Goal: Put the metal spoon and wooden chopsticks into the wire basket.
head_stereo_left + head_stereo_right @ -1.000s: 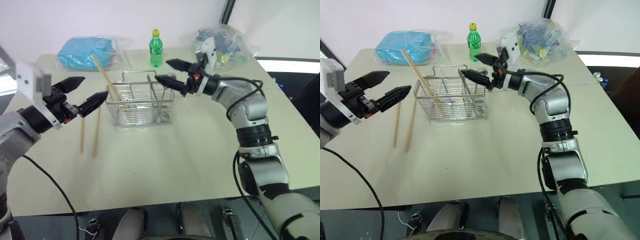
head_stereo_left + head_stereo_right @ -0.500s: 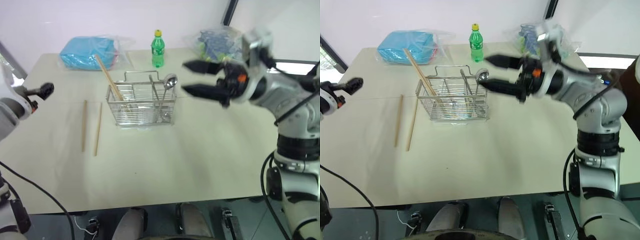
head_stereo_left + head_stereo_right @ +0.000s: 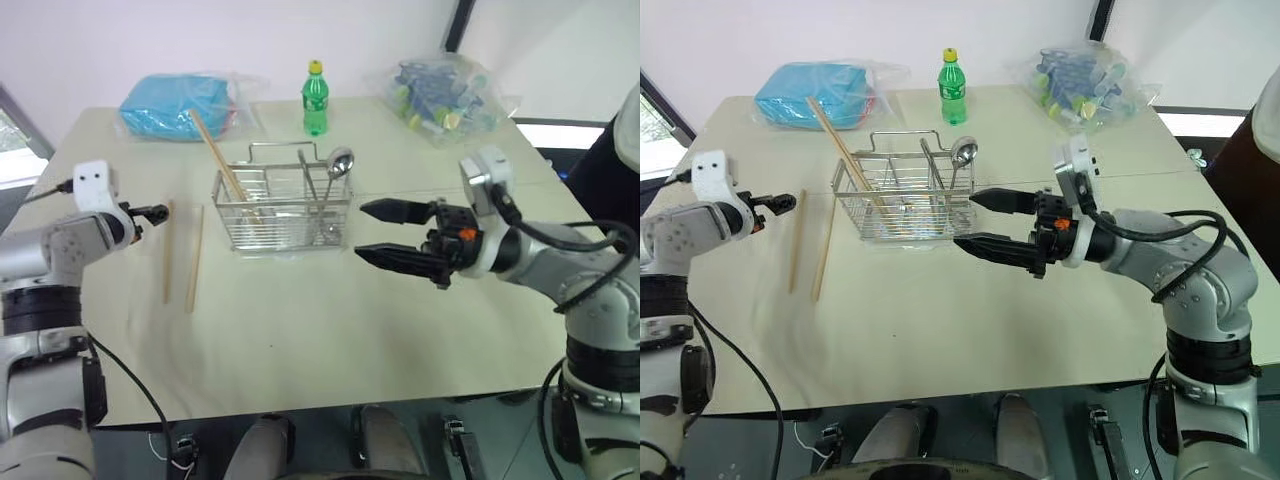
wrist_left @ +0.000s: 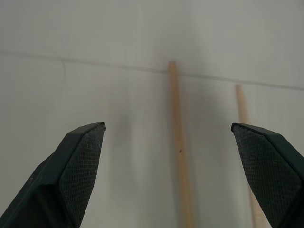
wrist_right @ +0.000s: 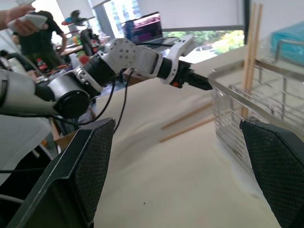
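On the table (image 3: 330,330), two wooden chopsticks (image 3: 194,258) are lying parallel, pointing toward twelve o'clock, at nine o'clock of the wire basket (image 3: 283,210). Beside them the left gripper (image 3: 152,212) is hovering with fingers spread; the right gripper (image 3: 385,232) is gaping too, empty.

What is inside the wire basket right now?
The silver wire-mesh basket holds a shiny metal spoon standing bowl-up and light wooden chopsticks leaning out. Their lower ends blur behind the mesh. Two more wooden sticks lie outside.

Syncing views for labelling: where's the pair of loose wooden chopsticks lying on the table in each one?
Head views: the two light-tan wooden chopsticks lie side by side on the table, left of the silver wire basket.
Left wrist view: both sticks run between the open left hand's fingers.
Right wrist view: chopsticks beyond the basket.
Shared landmark: the basket.
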You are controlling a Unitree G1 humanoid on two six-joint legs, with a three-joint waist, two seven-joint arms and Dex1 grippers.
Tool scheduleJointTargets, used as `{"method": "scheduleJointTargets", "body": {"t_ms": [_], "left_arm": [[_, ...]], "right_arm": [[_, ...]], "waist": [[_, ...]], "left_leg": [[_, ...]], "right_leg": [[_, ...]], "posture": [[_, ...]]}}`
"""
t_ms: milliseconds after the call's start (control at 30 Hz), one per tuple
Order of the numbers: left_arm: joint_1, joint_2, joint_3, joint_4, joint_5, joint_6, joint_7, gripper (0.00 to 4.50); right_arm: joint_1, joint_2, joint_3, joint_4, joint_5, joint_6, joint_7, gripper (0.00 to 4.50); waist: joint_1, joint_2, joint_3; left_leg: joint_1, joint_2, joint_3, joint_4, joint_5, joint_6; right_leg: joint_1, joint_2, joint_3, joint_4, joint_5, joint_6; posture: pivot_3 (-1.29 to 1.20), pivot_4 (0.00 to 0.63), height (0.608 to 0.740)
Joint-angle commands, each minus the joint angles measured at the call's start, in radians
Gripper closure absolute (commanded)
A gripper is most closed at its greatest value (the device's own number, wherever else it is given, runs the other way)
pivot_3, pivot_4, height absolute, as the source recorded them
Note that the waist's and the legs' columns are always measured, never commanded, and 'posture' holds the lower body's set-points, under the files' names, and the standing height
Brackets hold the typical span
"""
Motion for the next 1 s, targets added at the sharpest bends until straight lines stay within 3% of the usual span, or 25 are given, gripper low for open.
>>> {"method": "scheduleJointTargets", "body": {"t_ms": [33,400,500,733,1000], "left_arm": [[-0.062,-0.017,-0.015,0.080,0.066,-0.060,-0.028,0.00],[-0.189,-0.095,-0.074,0.430,0.225,-0.203,-0.131,0.00],[-0.196,-0.100,-0.065,0.465,0.245,-0.226,-0.139,0.90],[-0.208,-0.118,-0.030,0.479,0.260,-0.222,-0.139,4.42],[-0.198,-0.109,0.030,0.434,0.264,-0.232,-0.091,4.47]], "right_arm": [[0.010,-0.008,-0.045,-0.052,0.050,-0.010,-0.039,0.18],[0.041,-0.015,-0.058,-0.099,0.115,-0.019,-0.137,0.18],[0.040,-0.031,-0.057,-0.101,0.127,-0.015,-0.143,0.10],[0.029,-0.073,-0.045,-0.090,0.135,-0.017,-0.138,0.10],[0.028,-0.081,-0.025,-0.048,0.096,-0.038,-0.098,0.10]], "waist": [[0.002,-0.001,0.000],[0.018,-0.001,-0.001],[0.019,-0.001,-0.001],[0.023,-0.002,-0.001],[0.021,-0.002,-0.001]], "left_leg": [[0.000,0.000,0.000,0.000,0.000,0.000],[0.001,0.000,0.000,0.003,0.000,0.000],[0.001,0.000,0.000,0.004,-0.001,0.001],[0.001,-0.001,0.000,0.005,-0.001,0.002],[0.001,-0.001,0.000,0.005,-0.001,0.002]], "right_leg": [[0.000,0.000,0.000,0.000,0.000,0.000],[0.002,0.000,0.000,0.000,0.001,0.001],[0.003,0.000,0.000,0.000,0.001,0.002],[0.004,0.000,-0.001,0.000,0.001,0.002],[0.004,0.000,-0.001,0.000,0.001,0.003]], "posture": [[0.00,0.150,0.736],[0.00,0.150,0.736],[0.00,0.150,0.736],[0.00,0.150,0.736],[0.00,0.150,0.736]]}}
